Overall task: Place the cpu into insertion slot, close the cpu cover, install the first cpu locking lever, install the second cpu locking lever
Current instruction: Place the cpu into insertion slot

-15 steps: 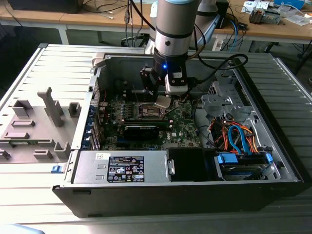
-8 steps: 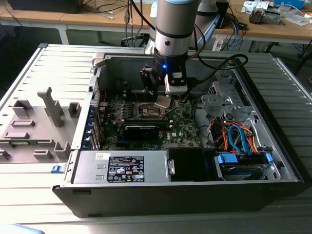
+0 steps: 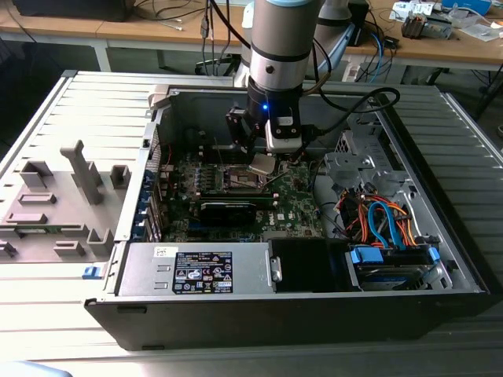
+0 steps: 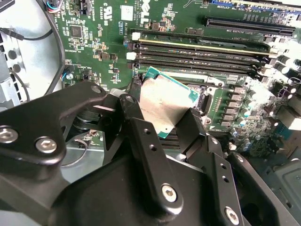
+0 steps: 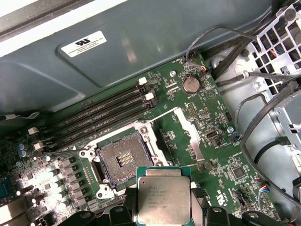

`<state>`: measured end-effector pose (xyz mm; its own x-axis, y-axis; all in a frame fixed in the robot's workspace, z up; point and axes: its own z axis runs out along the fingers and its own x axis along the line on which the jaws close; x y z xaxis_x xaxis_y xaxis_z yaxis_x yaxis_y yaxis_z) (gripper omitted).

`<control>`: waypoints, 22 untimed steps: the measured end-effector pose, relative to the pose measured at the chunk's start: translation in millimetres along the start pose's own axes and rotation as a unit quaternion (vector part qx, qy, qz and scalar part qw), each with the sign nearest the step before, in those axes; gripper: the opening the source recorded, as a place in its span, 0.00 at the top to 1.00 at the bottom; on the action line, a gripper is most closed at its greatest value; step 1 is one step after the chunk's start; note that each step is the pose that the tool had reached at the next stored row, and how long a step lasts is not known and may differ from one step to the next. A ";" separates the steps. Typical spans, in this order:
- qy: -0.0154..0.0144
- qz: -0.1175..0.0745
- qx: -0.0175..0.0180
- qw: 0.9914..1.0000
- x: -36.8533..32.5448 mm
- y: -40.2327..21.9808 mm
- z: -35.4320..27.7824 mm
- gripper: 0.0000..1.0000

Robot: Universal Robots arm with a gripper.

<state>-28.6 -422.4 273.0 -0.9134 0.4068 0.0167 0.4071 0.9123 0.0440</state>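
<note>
Pinching the flat square silver-topped cpu in our black gripper, we should level it above the dark, silver-bordered square insertion slot before lowering.

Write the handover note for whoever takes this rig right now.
End effector: shut on the cpu, held above the motherboard near the insertion slot.
Slot empty, contacts exposed.
cpu cover appears swung open beside it.
Done: cpu picked up.
Left: cpu not seated, cover not closed, nothing locked.
</note>
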 end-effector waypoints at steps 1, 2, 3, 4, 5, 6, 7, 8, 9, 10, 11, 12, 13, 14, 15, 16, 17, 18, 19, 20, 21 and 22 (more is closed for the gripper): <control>0.000 0.000 0.000 1.000 0.0 0.0 0.0 0.45; 0.000 0.001 0.000 1.000 0.0 0.0 0.0 0.45; 0.000 0.002 0.000 1.000 0.0 0.0 0.0 0.45; 0.000 0.003 0.000 1.000 0.0 0.0 0.0 0.45; 0.000 0.004 0.000 1.000 0.0 0.0 0.0 0.45; 0.000 0.005 0.000 1.000 0.0 0.0 0.0 0.45; 0.000 0.006 0.000 1.000 0.0 0.0 0.0 0.45; 0.000 0.006 0.000 1.000 0.0 0.0 0.0 0.45; 0.000 0.007 0.000 1.000 0.0 0.0 0.0 0.45; 0.000 0.008 0.000 1.000 0.0 0.0 0.0 0.45; 0.000 0.009 0.000 1.000 0.0 0.0 0.0 0.45; 0.000 0.009 0.000 1.000 0.0 0.0 0.0 0.45; 0.000 0.010 0.000 1.000 0.0 0.0 0.1 0.45; 0.000 0.011 0.000 1.000 0.0 0.0 0.1 0.45; -0.001 0.012 0.000 1.000 0.0 0.0 0.1 0.45; -0.001 0.014 0.000 1.000 0.0 0.0 0.2 0.45; -0.001 0.014 0.000 1.000 0.0 0.0 0.2 0.45; -0.001 0.015 0.000 1.000 0.0 0.0 0.2 0.45; -0.001 0.016 0.000 1.000 0.0 0.0 0.2 0.45; -0.001 0.017 0.000 1.000 0.0 0.0 0.3 0.45; -0.001 0.018 0.000 1.000 0.0 0.0 0.4 0.45; -0.001 0.018 0.000 1.000 0.0 0.0 0.4 0.45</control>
<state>-28.6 -422.4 272.7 -0.8978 0.4402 0.0168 0.4404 0.8967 0.0440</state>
